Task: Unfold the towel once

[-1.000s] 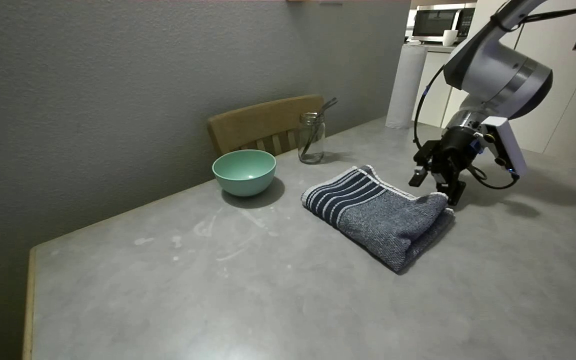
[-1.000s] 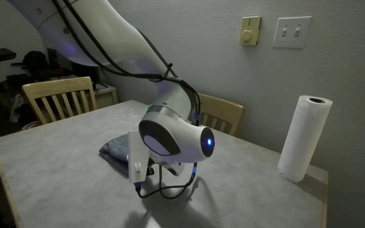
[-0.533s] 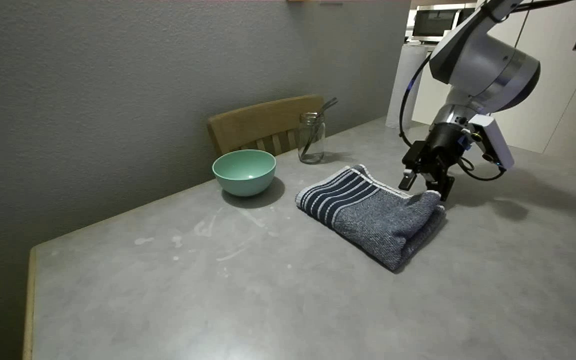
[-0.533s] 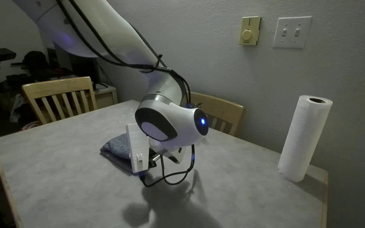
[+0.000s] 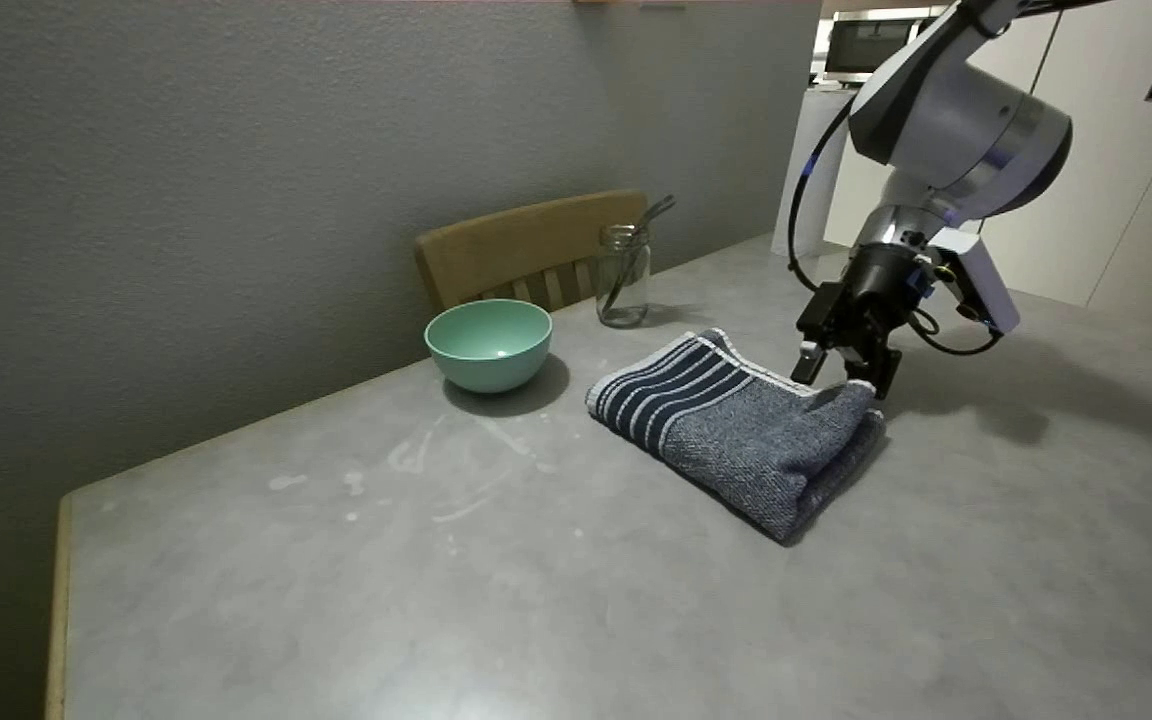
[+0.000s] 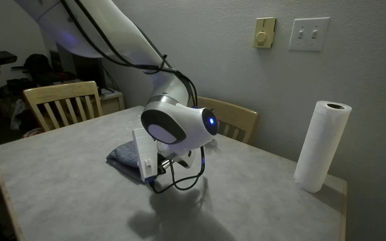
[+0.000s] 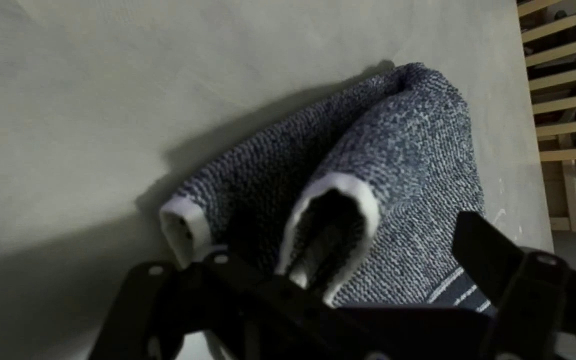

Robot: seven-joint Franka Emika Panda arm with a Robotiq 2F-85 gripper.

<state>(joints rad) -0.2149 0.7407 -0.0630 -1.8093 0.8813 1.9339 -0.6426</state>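
The towel lies folded on the table, dark blue-grey with pale stripes at its far-left end and a light hem. It also shows in an exterior view, partly behind the wrist, and in the wrist view. Its upper layer bulges up in an open loop at the hem, with a lower layer beside it. My gripper is open at the towel's hemmed edge. In the wrist view the gripper straddles the raised loop, one finger over the striped side, the other dark by the gap between layers. Contact is unclear there.
A green bowl and a glass jar with metal straws stand along the wall side of the table. A paper towel roll stands near a table corner. Wooden chairs are at the table edges.
In an exterior view my gripper has moved left. The towel has slid a little to the left with it. The jaws stay open.
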